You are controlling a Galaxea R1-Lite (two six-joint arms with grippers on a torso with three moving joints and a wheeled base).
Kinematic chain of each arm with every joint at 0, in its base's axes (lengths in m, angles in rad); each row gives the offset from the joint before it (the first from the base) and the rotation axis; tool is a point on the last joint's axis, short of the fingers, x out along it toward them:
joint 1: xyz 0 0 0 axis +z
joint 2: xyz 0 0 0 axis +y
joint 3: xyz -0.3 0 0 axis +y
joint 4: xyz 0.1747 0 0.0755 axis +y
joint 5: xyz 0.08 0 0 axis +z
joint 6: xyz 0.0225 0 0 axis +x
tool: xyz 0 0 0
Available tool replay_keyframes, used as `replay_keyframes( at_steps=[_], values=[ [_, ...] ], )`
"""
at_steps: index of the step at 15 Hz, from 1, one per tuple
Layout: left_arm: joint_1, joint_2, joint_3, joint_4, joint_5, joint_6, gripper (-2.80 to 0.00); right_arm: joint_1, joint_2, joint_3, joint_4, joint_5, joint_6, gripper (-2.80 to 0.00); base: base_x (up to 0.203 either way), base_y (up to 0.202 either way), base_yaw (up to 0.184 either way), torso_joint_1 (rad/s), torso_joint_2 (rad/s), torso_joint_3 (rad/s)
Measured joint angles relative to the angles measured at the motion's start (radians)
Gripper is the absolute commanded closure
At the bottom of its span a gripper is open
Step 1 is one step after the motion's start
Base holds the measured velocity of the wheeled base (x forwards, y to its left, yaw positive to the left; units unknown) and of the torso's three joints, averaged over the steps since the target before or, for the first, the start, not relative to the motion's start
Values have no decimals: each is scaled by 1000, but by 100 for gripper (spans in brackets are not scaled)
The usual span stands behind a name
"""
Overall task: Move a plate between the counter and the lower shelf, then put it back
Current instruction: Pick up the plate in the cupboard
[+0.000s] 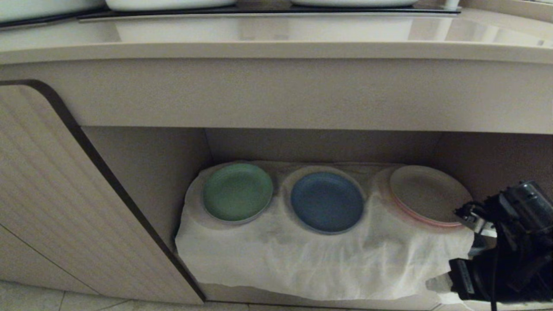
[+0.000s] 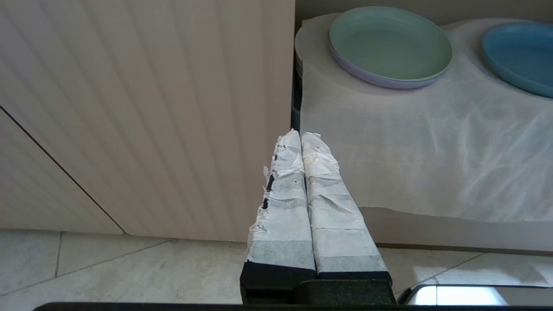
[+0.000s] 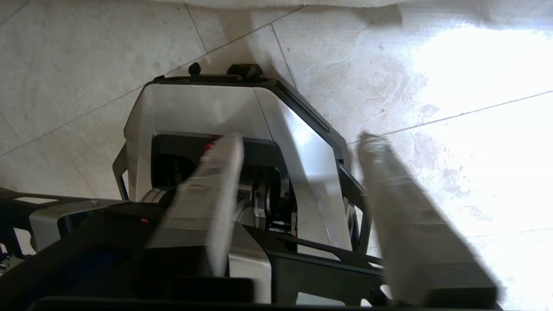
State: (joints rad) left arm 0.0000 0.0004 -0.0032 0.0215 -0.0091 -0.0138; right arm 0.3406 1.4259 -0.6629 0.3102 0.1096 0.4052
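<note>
The light-blue plate lies flat in the middle of the lower shelf, on a hump of the white cloth; its edge also shows in the left wrist view. The counter runs above the recess. My right arm sits low at the shelf's right end, away from the plate. In its wrist view the right gripper points down at the floor, fingers apart and blurred, nothing between them. My left gripper is shut and empty, parked in front of the cabinet door.
A green plate lies left of the blue one and a beige pink-edged plate lies right of it, close to my right arm. A ribbed cabinet door stands left of the recess. My own base stands on the tiled floor.
</note>
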Motion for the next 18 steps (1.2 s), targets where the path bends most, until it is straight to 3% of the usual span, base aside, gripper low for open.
replay_keyframes(
  at_steps=[6, 11, 14, 18],
  values=[
    [0, 0, 0, 0, 0, 0, 0, -24, -138, 69, -4, -11, -35, 0, 0, 0, 0, 0, 0, 0],
    [0, 0, 0, 0, 0, 0, 0, -156, -303, 177, -26, -14, -164, 0, 0, 0, 0, 0, 0, 0],
    [0, 0, 0, 0, 0, 0, 0, -230, -407, 224, -69, -19, -174, 0, 0, 0, 0, 0, 0, 0],
    [0, 0, 0, 0, 0, 0, 0, -269, -543, 269, -77, -71, -204, 0, 0, 0, 0, 0, 0, 0]
  ],
)
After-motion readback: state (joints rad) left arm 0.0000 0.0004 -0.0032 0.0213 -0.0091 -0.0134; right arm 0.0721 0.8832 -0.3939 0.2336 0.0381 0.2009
